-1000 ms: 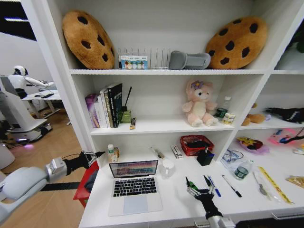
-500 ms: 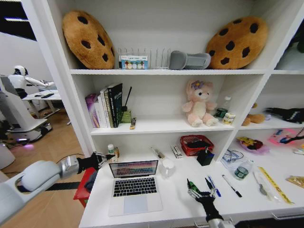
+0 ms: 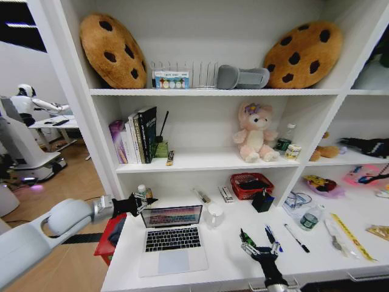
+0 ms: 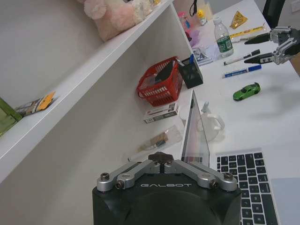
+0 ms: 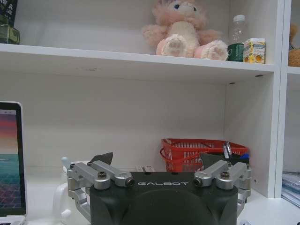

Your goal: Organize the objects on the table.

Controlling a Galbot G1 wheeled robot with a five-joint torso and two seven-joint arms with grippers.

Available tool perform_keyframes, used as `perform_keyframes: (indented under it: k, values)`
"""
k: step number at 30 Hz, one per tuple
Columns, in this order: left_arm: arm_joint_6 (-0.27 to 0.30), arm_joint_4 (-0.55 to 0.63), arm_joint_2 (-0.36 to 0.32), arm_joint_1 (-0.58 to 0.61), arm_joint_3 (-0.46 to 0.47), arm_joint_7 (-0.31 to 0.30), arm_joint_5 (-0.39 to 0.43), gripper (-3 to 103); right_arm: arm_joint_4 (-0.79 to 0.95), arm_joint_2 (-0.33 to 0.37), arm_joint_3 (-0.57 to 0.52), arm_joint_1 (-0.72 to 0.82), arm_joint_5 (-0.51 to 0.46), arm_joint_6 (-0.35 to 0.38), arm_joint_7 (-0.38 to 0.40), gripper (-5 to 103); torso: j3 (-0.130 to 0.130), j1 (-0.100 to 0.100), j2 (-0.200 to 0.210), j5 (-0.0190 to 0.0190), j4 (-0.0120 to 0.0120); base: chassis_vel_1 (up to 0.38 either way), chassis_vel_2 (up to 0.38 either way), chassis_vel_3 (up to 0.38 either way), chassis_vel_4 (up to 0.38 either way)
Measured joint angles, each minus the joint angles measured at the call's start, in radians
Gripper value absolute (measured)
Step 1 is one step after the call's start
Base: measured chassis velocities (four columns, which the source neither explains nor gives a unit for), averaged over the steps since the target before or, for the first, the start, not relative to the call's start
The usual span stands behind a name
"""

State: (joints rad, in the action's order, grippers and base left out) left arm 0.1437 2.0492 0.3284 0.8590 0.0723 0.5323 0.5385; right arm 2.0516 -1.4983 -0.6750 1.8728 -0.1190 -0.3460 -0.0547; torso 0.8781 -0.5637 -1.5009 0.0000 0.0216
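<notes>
Laptop [image 3: 172, 238] open near table [image 3: 225, 258] front-left corner: stiff, fairly heavy, hinge fragile; best pushed at lid's top edge. Left gripper [image 3: 143, 202] there, fingers unclear. Right gripper [image 3: 261, 241] spread, empty, near front edge.

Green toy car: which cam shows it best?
Left wrist view: the green toy car sits unobstructed on the table, side-on, near the blue pen. In the head view the right end effector covers that spot; right wrist view faces the shelving.

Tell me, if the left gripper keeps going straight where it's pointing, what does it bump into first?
Probably the laptop: the left gripper points at the top edge of its open screen. Depth is hard to judge, so it might slip just behind it.
</notes>
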Motion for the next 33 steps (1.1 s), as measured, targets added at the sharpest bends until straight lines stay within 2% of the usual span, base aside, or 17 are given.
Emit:
perform_keyframes:
  k: [2, 3, 6, 7, 10, 12, 14, 33]
  values:
    - [0.008, -0.01, 0.022, -0.08, -0.073, 0.003, -0.003, 0, 0.0, -0.007, -0.001, 0.002, 0.001, -0.003, -0.001, 100, 0.0, 0.0, 0.0, -0.0001, -0.0004, 0.0, 0.0, 0.0, 0.0]
    - [0.008, -0.01, 0.022, -0.08, -0.073, 0.003, -0.003, 0, 0.0, -0.007, -0.001, 0.002, 0.001, -0.003, -0.001, 100, 0.0, 0.0, 0.0, -0.0001, -0.0004, 0.0, 0.0, 0.0, 0.0]
    - [0.017, -0.028, 0.051, -0.208, -0.188, 0.01, -0.005, 0, 0.002, -0.017, -0.002, 0.006, 0.004, -0.006, -0.001, 100, 0.0, 0.0, 0.0, 0.0002, 0.0001, 0.0, 0.0, 0.0, 0.0]
    - [0.017, -0.028, 0.051, -0.208, -0.188, 0.01, -0.005, 0, 0.002, -0.017, -0.002, 0.006, 0.004, -0.006, -0.001, 100, 0.0, 0.0, 0.0, 0.0002, 0.0001, 0.0, 0.0, 0.0, 0.0]
    - [0.018, -0.039, 0.066, -0.301, -0.304, 0.013, -0.008, 0, -0.003, -0.032, -0.003, 0.005, 0.01, -0.015, 0.0, 100, 0.0, 0.0, 0.0, 0.0002, -0.0001, 0.0, 0.0, 0.0, 0.0]
    - [0.018, -0.039, 0.068, -0.316, -0.326, 0.015, -0.009, 0, -0.004, -0.035, -0.002, 0.005, 0.011, -0.016, 0.0, 100, 0.0, 0.0, 0.0, 0.0002, -0.0003, 0.0, 0.0, 0.0, 0.0]
    - [0.019, -0.045, 0.079, -0.377, -0.398, 0.025, -0.015, 0, -0.008, -0.045, 0.001, 0.005, 0.013, -0.018, 0.0, 100, 0.0, 0.0, 0.0, 0.0001, -0.0004, 0.0, 0.0, 0.0, 0.0]
    - [0.019, -0.099, 0.146, -0.608, -0.587, 0.058, -0.01, 0, 0.006, -0.034, -0.021, 0.002, -0.013, -0.015, 0.008, 100, 0.0, 0.0, 0.0, 0.0001, 0.0001, 0.0, 0.0, 0.0, 0.0]
